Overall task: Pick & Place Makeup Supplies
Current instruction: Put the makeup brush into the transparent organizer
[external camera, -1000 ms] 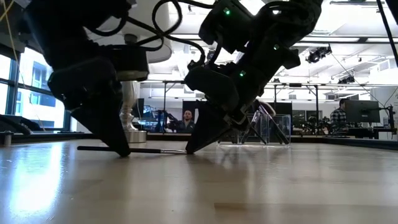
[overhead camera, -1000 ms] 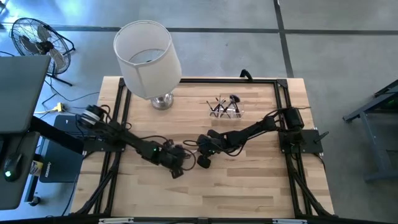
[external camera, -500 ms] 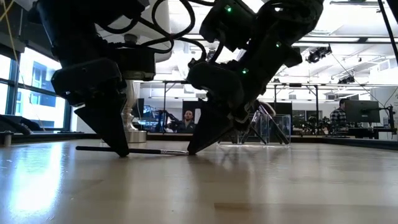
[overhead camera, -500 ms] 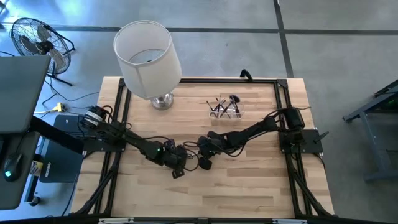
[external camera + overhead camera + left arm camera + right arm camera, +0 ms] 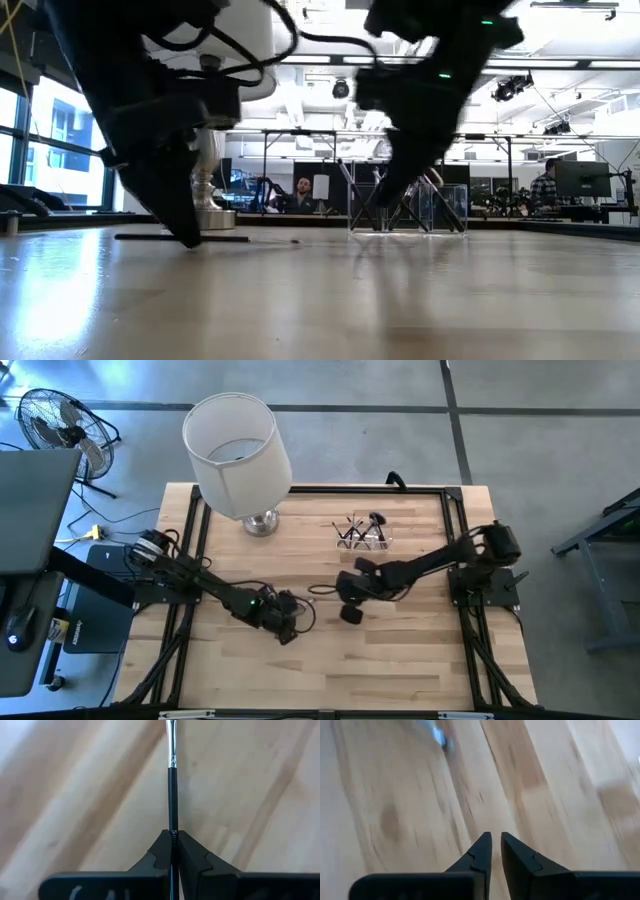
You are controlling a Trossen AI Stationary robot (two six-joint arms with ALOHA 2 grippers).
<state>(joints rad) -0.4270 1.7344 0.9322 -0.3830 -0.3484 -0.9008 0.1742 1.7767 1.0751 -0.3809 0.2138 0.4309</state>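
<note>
The left gripper (image 5: pixel 287 622) sat low on the wooden table (image 5: pixel 400 670), well in front of the lamp (image 5: pixel 238 455) and toward the table's middle, with bare wood open all around it on the front side. Its fingers (image 5: pixel 161 851) were closed on the dark handle of a slim makeup brush (image 5: pixel 171 795). In the left wrist view, the brush ran straight out from between the jaws, its long axis in line with the gripper, dark handle giving way to a silver ferrule at the far end. Across the tabletop, the brush (image 5: pixel 180 238) lay flat on the wood, level and touching the surface.

The right gripper (image 5: pixel 350 613) hung above the table, right of the left gripper and farther from the lamp, apart from the brush. Its fingers (image 5: pixel 479 854) stood nearly together with only a narrow slit between them, holding nothing, over bare wood.

The remaining makeup supplies (image 5: pixel 358 528) stood bunched in a clear container (image 5: pixel 380 541) to the right of the lamp, near the table's back edge, well apart from both grippers.
</note>
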